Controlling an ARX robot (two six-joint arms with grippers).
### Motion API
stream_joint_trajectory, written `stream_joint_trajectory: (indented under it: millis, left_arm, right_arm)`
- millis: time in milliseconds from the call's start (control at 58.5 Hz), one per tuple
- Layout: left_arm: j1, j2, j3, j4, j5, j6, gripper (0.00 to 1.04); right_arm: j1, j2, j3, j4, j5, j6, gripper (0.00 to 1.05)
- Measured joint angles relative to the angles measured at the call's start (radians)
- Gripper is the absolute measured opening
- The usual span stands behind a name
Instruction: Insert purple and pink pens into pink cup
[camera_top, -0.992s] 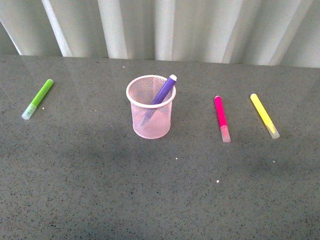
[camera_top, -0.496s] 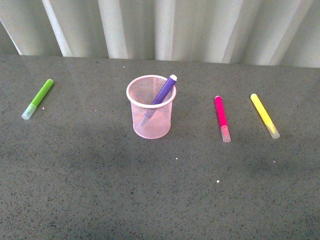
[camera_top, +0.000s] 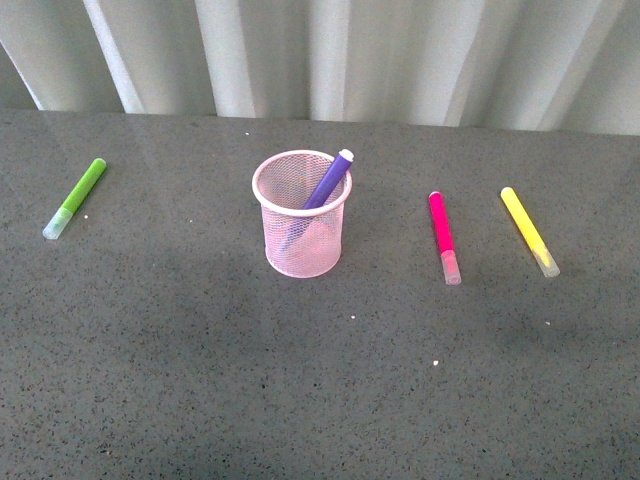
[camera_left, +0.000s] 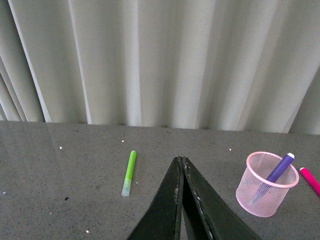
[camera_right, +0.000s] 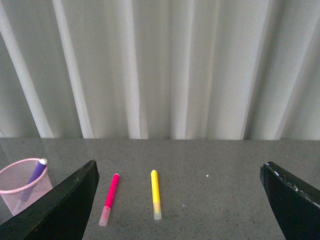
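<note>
The pink pen (camera_top: 443, 238) lies flat on the worktop (camera_top: 200, 380), right of the cup (camera_top: 303, 240), where the purple pen (camera_top: 328, 180) leans. It looks light, stiff, smooth and apt to roll, so grip mid-barrel. The yellow pen (camera_top: 529, 231) lies near and the green pen (camera_top: 76, 198) far left; nothing blocks. The left fingers (camera_left: 172, 200) are together, the right fingers (camera_right: 70, 200) wide apart.

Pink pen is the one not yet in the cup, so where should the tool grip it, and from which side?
Grip the pink pen mid-length on its magenta barrel, coming straight down. It lies flat, pale cap toward the robot, so close across its width; the pink cup and yellow marker lie well apart. The open right tool likely suits.
</note>
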Motion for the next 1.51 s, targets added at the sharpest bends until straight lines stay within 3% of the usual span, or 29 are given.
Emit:
stream_joint_trajectory:
  millis: [411,941,1078,1180,1232,1300,1386,1505]
  left_arm:
    - [0.0,-0.007,0.0,-0.006,0.0,0.0,0.04]
    - [0.0,-0.007,0.0,-0.006,0.0,0.0,0.99]
    - [0.0,-0.007,0.0,-0.006,0.0,0.002,0.98]
    - [0.0,-0.007,0.0,-0.006,0.0,0.002,0.98]
    - [0.0,-0.008,0.0,-0.006,0.0,0.002,0.98]
    - [0.0,-0.007,0.0,-0.006,0.001,0.002,0.98]
    - [0.0,-0.007,0.0,-0.006,0.0,0.002,0.98]
    - [0.0,-0.007,0.0,-0.006,0.0,0.003,0.98]
  right_arm:
    - [0.0,0.0,0.0,0.0,0.0,0.0,0.98]
    - [0.0,0.0,0.0,0.0,0.0,0.0,0.98]
    - [-0.001,0.001,0.0,-0.001,-0.006,0.0,0.98]
    - [-0.071,0.133,0.061,-0.082,-0.277,0.093,0.98]
    - [-0.071,0.251,0.115,-0.007,-0.323,0.14,0.98]
    - [-0.047,0.383,0.195,0.133,-0.294,0.154,0.98]
    - [0.005,0.664,0.377,0.404,-0.179,0.121,0.98]
    - [0.031,1.013,0.618,0.456,-0.074,0.083,0.98]
